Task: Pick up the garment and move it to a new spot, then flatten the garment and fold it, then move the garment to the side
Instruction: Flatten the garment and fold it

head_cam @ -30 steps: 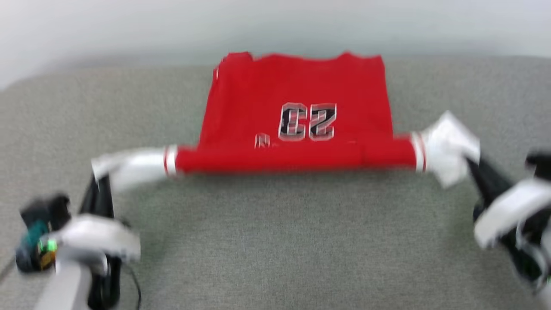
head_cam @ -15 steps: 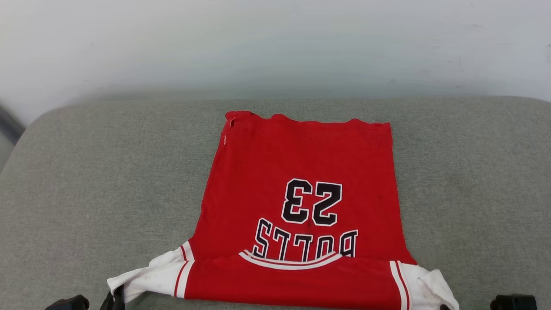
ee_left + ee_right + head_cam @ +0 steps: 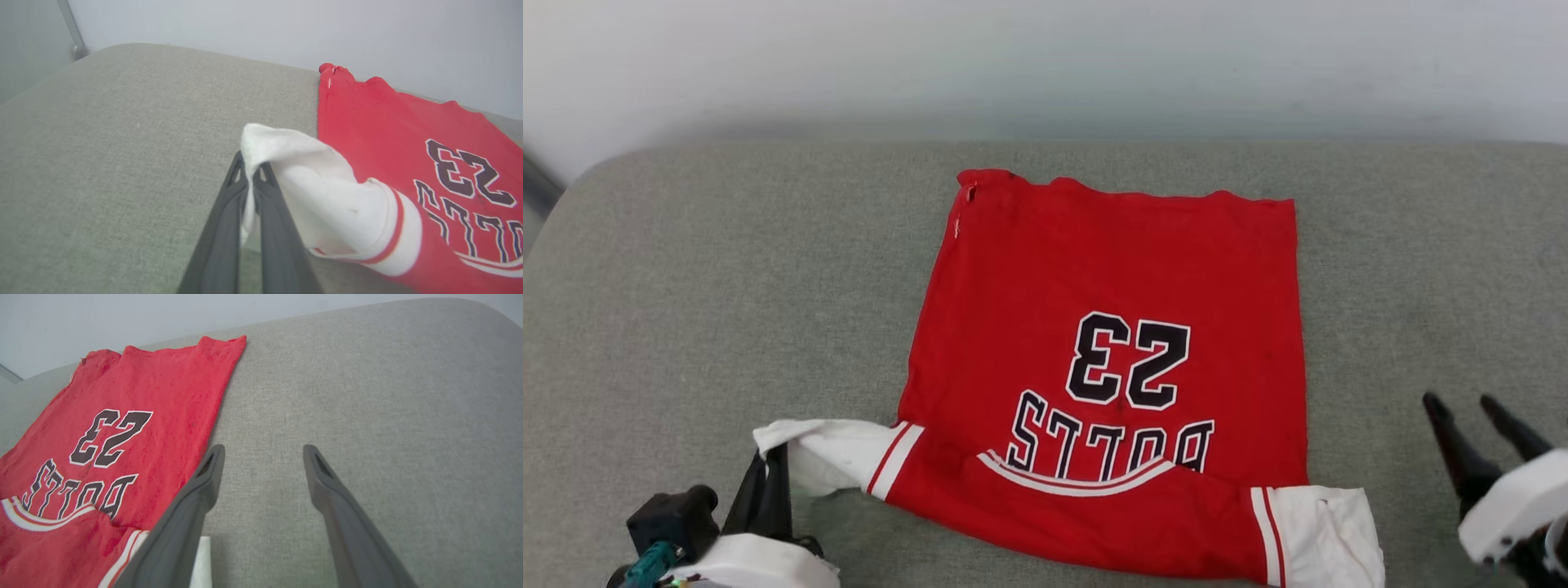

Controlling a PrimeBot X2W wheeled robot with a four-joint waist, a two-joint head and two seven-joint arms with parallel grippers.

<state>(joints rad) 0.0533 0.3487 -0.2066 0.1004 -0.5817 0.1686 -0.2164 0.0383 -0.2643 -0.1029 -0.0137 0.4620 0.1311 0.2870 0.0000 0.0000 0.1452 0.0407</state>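
The left pincer [image 3: 250, 163] is clamped on one white sleeve end [image 3: 310, 183] of the garment [image 3: 1111, 269]. The garment lies print-up on a grey upholstered surface [image 3: 727, 269], its red body spread ahead and to that pincer's right. The right pincer [image 3: 1460, 402], fingers apart and holding nothing, is near the other white sleeve end [image 3: 1327, 531], with the shirt on its left.

Head view high over the garment [image 3: 1111, 269]; wrist views low, close, either side, print [image 3: 1129, 361] in all
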